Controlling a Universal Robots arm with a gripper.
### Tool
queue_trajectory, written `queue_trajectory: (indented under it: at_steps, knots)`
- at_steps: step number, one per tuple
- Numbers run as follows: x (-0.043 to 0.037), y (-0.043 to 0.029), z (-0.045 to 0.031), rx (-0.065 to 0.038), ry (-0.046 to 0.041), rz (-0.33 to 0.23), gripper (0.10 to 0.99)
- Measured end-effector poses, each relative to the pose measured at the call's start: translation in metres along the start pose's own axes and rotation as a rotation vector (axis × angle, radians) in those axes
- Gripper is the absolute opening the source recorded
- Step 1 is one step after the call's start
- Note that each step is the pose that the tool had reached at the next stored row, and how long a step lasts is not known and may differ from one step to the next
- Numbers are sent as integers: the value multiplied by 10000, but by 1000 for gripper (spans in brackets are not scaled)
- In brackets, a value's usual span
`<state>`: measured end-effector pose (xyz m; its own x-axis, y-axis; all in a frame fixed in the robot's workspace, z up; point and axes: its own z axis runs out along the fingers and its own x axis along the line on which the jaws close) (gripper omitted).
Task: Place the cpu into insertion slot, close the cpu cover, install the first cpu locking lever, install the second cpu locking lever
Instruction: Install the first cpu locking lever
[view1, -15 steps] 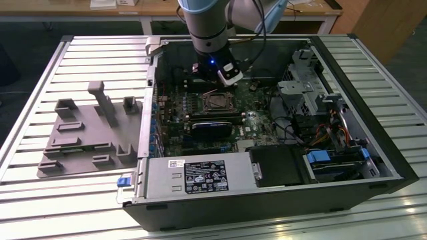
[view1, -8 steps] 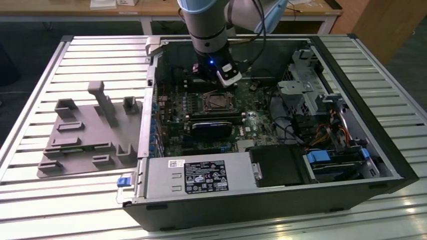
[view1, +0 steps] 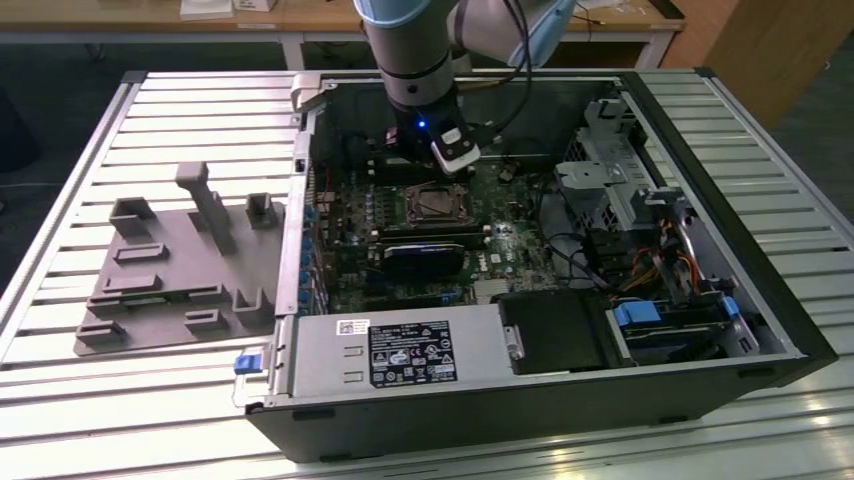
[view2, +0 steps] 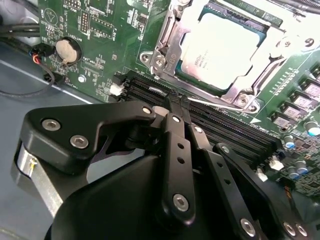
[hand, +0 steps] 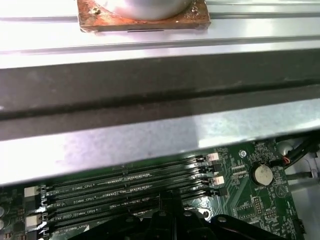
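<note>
The cpu (view2: 220, 45), a silver-topped square chip, lies in the insertion slot (view1: 434, 203) on the green motherboard. The cpu cover (view2: 167, 37), a silver frame, lies flat around it. A thin silver locking lever (view2: 220, 106) runs along the slot's edge beside the memory slots. My gripper (view2: 178, 100) is shut, its black fingertips together at this lever's end, over the memory slots. I cannot tell whether they pinch the lever or only touch it. In the exterior view the gripper (view1: 454, 165) hangs just behind the slot inside the open computer case.
Black memory slots (hand: 125, 192) and a coin battery (view2: 65, 50) lie close to the fingertips. A black card (view1: 420, 262) sits in front of the slot, a power supply (view1: 394, 350) nearer still. Drive cages (view1: 627, 180) stand at the exterior view's right. A grey fixture (view1: 174, 265) rests on the table.
</note>
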<state>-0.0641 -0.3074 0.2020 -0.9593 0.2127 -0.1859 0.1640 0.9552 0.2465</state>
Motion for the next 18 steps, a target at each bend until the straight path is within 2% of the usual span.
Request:
queue_trajectory:
  at_steps: [5, 18]
  knots:
    - [4, 2, 16, 78, -67, 246, 106]
    - [21, 25, 60, 196, -192, 694, 106]
